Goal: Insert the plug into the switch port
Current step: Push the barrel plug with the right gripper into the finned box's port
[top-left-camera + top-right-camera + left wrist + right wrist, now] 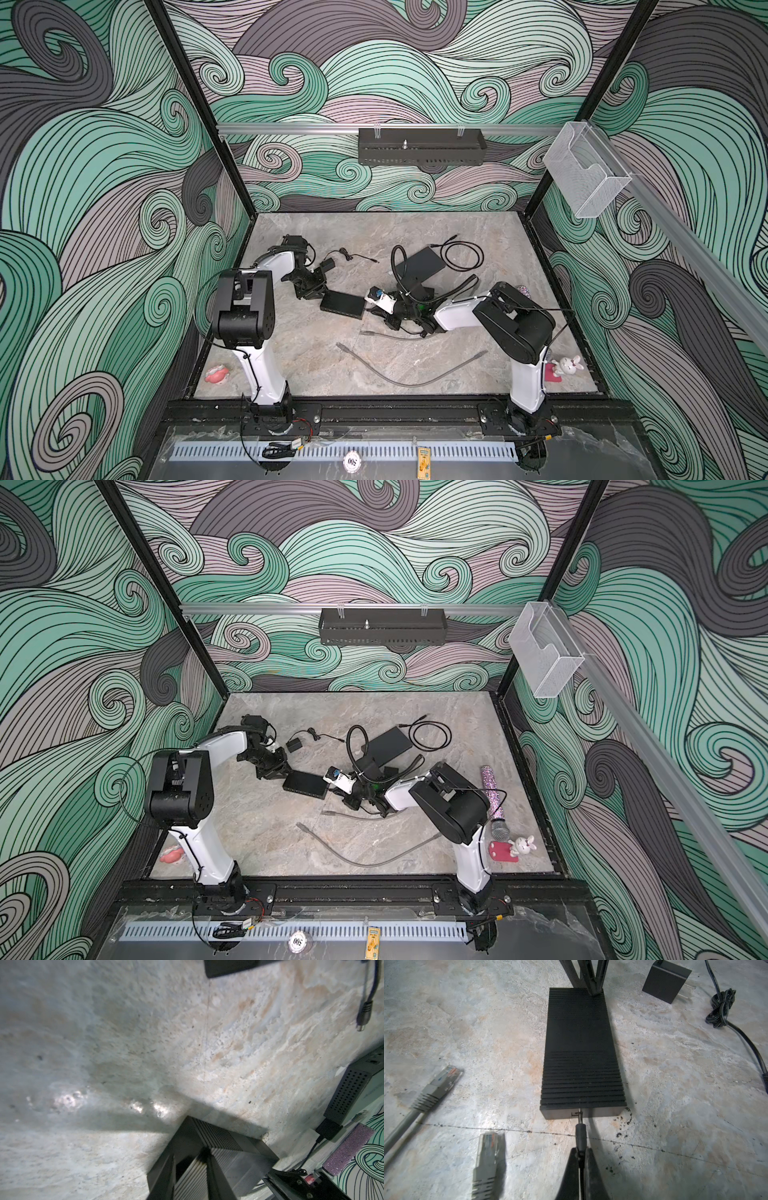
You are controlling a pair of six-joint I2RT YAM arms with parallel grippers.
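Observation:
The switch (pixel 581 1053) is a narrow black ribbed box lying flat on the stone table; it also shows in both top views (pixel 343 304) (pixel 304 784). My right gripper (pixel 580 1152) is shut on the cord just behind a black barrel plug (pixel 580 1134). The plug's metal tip meets the switch port (pixel 579 1114), a small socket in the near end face, while its black body stands a short way off the face. My left gripper (pixel 193 1163) is part open at the switch's far end (pixel 228 1147).
Two grey network cable ends (pixel 436 1088) (pixel 488 1159) lie beside the right gripper. A black wall adapter (pixel 666 978) and its bundled cord (pixel 720 1007) lie beyond the switch. A flat dark-grey box (pixel 419 264), a glittery microphone (pixel 492 796) and a rabbit toy (pixel 567 365) sit further off.

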